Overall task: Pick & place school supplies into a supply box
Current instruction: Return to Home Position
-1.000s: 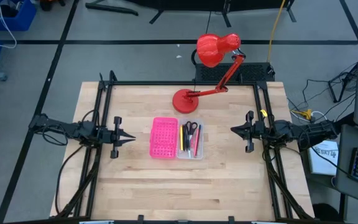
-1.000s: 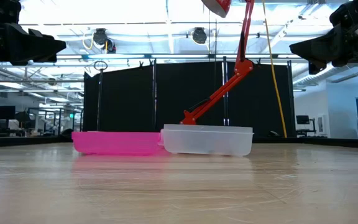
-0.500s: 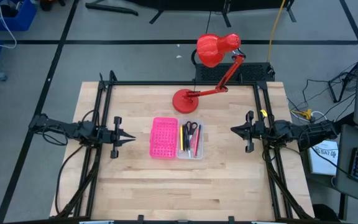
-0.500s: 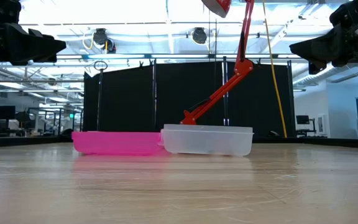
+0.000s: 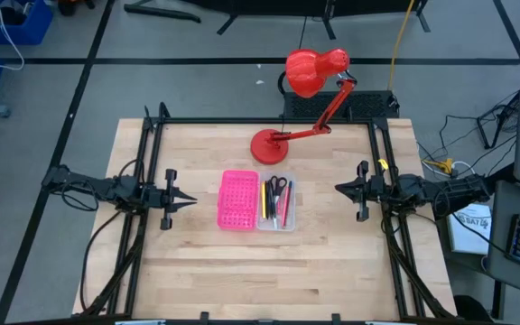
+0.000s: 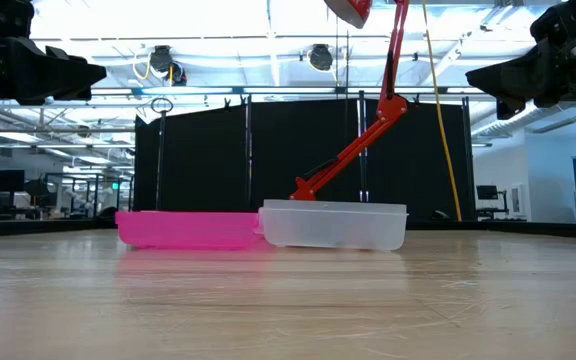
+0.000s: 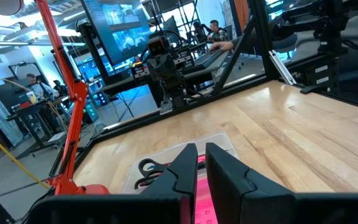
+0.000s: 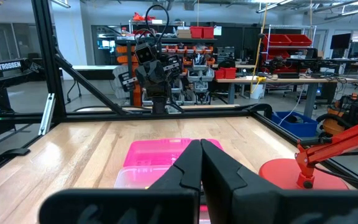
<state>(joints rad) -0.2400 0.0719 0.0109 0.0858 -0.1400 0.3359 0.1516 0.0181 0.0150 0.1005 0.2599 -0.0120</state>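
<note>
The supply box [image 5: 256, 200] lies open in the middle of the table: a pink dotted lid half [image 5: 238, 199] on the left, a clear tray [image 5: 277, 204] on the right. Inside the tray lie pens and pencils [image 5: 274, 202] and black-handled scissors [image 5: 278, 187]. In the low view the pink lid [image 6: 186, 229] and the tray [image 6: 333, 225] rest flat on the wood. My left gripper [image 5: 190, 202] hovers at the table's left side, slightly open, pointing toward the box. My right gripper [image 5: 338, 189] hovers at the right side, shut, also pointing toward the box.
A red desk lamp stands behind the box, its round base [image 5: 268, 145] on the table and its head [image 5: 312, 70] beyond the far edge. Black frame rails [image 5: 152, 126] run along the table's left, right and far sides. Bare wood [image 5: 269, 271] stretches in front of the box.
</note>
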